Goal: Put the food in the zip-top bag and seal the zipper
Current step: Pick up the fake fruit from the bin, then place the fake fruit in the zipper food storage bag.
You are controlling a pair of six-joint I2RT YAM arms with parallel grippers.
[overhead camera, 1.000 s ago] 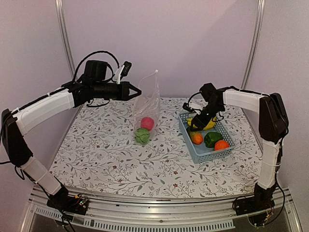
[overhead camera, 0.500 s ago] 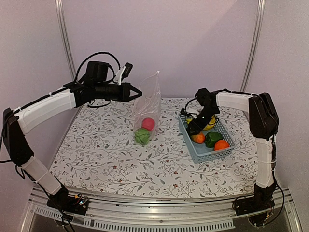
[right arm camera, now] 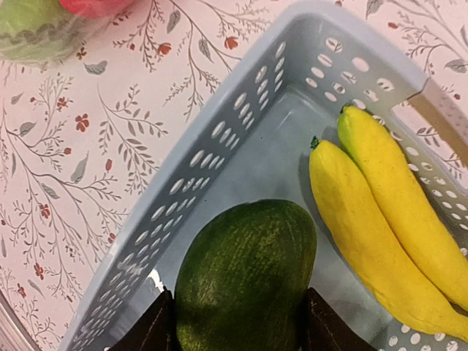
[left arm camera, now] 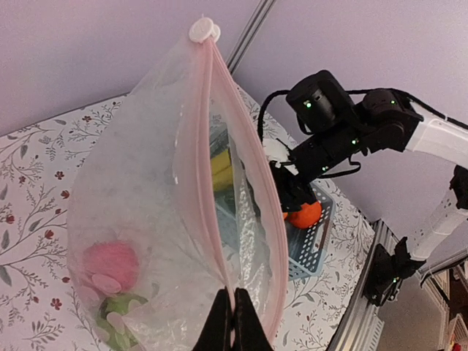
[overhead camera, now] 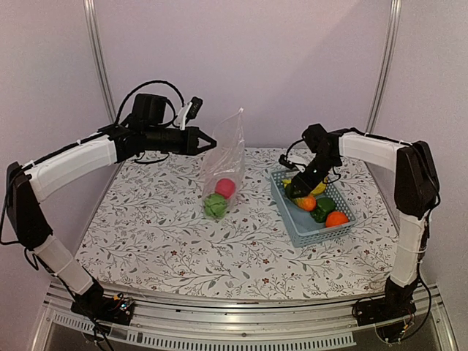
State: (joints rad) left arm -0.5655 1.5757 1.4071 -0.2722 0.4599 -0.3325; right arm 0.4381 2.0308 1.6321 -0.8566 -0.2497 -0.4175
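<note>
My left gripper is shut on the near edge of the clear zip-top bag and holds it up, mouth open. The pale pink zipper runs up to its white slider. In the bag lie the pink-red fruit and the round green ball. My right gripper is in the light-blue basket, its fingers pressed on both sides of the green-orange mango. The mango hangs just above the basket floor. Yellow bananas lie beside it.
The basket also holds a green pepper and an orange. The bag hangs left of the basket over the flowered tablecloth. Lilac walls with metal posts stand behind.
My right gripper has closed on the mango and raised it a little toward the back of the basket. The left arm and the bag have stayed put.
</note>
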